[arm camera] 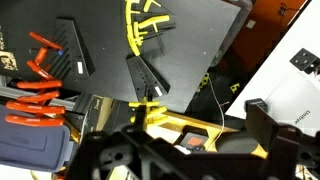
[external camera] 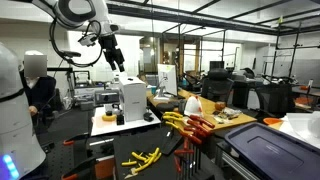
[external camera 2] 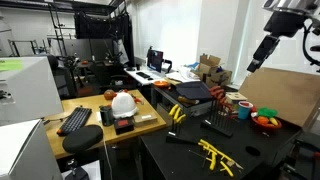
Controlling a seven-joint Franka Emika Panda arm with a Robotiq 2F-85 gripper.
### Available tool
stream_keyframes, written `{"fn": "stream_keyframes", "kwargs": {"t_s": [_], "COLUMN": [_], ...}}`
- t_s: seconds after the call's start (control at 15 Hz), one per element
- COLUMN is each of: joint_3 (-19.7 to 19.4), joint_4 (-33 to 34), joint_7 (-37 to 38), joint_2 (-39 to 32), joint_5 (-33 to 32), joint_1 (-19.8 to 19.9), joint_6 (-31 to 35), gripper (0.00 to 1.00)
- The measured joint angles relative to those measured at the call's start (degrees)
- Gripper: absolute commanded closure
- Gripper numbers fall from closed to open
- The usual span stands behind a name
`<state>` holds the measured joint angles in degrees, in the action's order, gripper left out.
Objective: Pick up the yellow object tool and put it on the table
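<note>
**Approach stage, before any grasp.** The Panda arm's tool [external camera: 113,58] hangs high in the air, well above the red-handled hex keys [external camera: 200,125], as both exterior views show [external camera 2: 257,58]. In the wrist view its two dark fingers [arm camera: 268,135] stand wide apart, and no item appears clamped between them, so the tool [arm camera: 185,145] reads as spread and empty. A yellow frame seen between the fingers seems to be part of the scene below rather than something held.

Several loose yellow-handled hex keys lie flat on the dark counter [external camera 2: 180,150], near the red-handled ones but not touching them. In the wrist view the yellow keys sit at the top edge, beyond the red-handled ones [arm camera: 35,85] and to one side. They are therefore below and ahead of the tool, not directly under it. In an exterior view the long axis [external camera 2: 215,156] of one runs diagonally across the counter. The next move likely calls for travel forward past the red-handled hex keys, then descent with the fingers set across that axis.
</note>
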<state>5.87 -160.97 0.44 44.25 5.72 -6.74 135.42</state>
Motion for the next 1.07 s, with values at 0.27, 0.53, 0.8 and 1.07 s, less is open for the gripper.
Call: {"fn": "stream_keyframes", "kwargs": {"t_s": [0.27, 0.53, 0.8, 1.07], "joint_3": [0.0, 0.0, 0.0, 0.0], "joint_4": [-0.3, -0.3, -0.3, -0.2], "joint_7": [0.0, 0.0, 0.0, 0.0], "joint_2": [-0.6, -0.6, -0.6, -0.7], "joint_5": [0.0, 0.0, 0.0, 0.0], "joint_1": [0.0, 0.0, 0.0, 0.0], "joint_6": [0.0, 0.0, 0.0, 0.0], "gripper": [0.0, 0.0, 0.0, 0.0]}}
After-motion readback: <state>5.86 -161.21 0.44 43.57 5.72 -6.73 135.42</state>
